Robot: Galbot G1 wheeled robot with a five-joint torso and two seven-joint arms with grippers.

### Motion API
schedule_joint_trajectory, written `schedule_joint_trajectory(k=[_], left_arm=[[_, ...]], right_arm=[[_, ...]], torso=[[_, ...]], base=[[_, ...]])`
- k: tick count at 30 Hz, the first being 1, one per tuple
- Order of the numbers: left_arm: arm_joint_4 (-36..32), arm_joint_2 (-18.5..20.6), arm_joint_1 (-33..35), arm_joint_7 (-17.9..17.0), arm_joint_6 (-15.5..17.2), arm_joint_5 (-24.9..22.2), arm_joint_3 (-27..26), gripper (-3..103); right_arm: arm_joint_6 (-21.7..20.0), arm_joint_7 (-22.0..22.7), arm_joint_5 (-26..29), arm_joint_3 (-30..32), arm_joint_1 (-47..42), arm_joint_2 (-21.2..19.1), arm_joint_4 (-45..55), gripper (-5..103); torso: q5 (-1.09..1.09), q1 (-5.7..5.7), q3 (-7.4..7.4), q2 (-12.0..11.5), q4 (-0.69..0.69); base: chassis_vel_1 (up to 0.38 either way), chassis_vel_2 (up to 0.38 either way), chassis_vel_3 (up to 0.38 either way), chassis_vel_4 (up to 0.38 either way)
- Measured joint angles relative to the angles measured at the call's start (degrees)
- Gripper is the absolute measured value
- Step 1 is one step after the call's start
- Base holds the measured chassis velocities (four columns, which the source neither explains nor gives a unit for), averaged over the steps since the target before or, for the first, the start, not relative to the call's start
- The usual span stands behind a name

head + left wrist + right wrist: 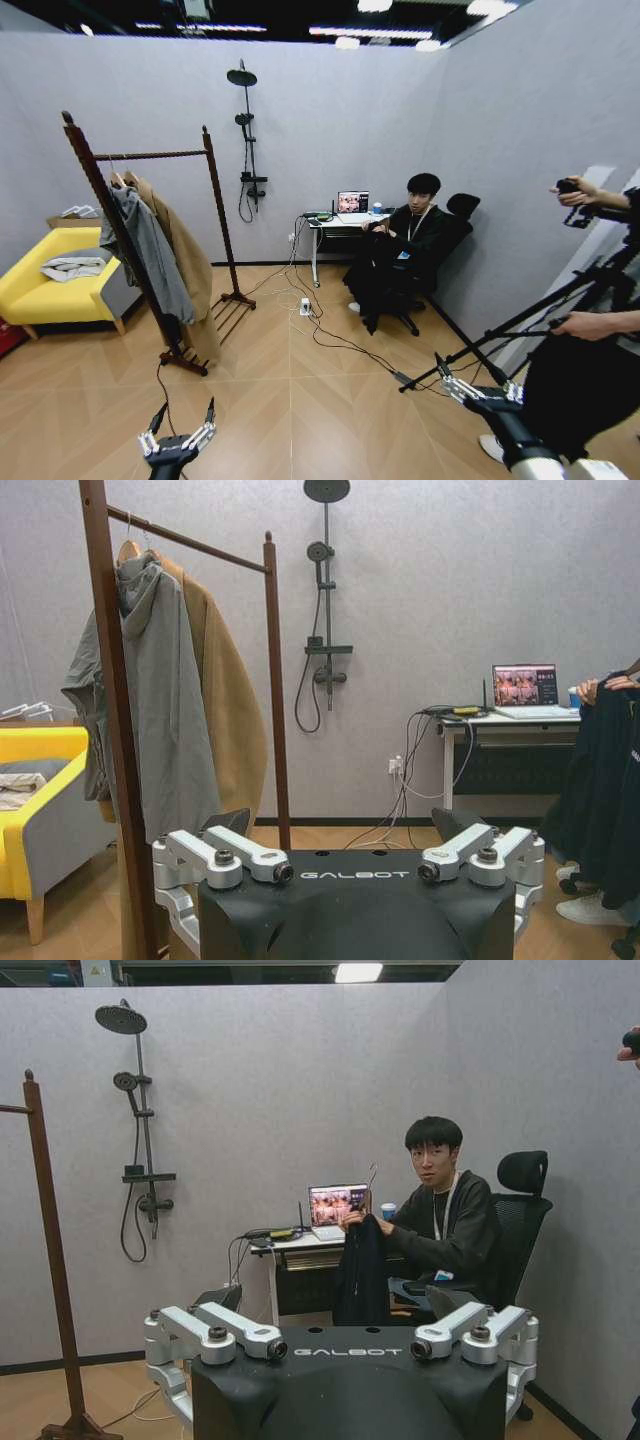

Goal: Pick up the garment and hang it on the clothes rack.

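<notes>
Hovering: left end effector (184,414) spread | right end effector (443,371) spread | slatted wooden clothes rack (150,155) | black garment (360,1270) draped

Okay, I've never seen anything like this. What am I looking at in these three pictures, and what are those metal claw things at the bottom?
Those claws are a wheeled robot's two grippers. The wide picture is from its head camera: the left gripper and right gripper hang low, both open, holding nothing. The other two pictures come from cameras on each wrist, looking past the fingers. Ahead on the left stands the clothes rack, already carrying a grey coat and a tan coat. A seated person by the desk holds up the garment, a black coat, seen from the right wrist. A yellow sofa sits behind the rack.
</notes>
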Motion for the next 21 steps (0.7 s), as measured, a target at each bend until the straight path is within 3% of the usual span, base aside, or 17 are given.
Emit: schedule_joint_trajectory(k=[21], left_arm=[[0.0, 0.0, 0.0, 0.0, 0.0, 0.0, 0.0, 100]], right_arm=[[-0.54, 0.04, 0.61, 0.23, 0.32, 0.04, 0.0, 100]], torso=[[0.0, -0.01, 0.0, 0.0, 0.0]], base=[[0.0, 0.0, 0.0, 0.0]])
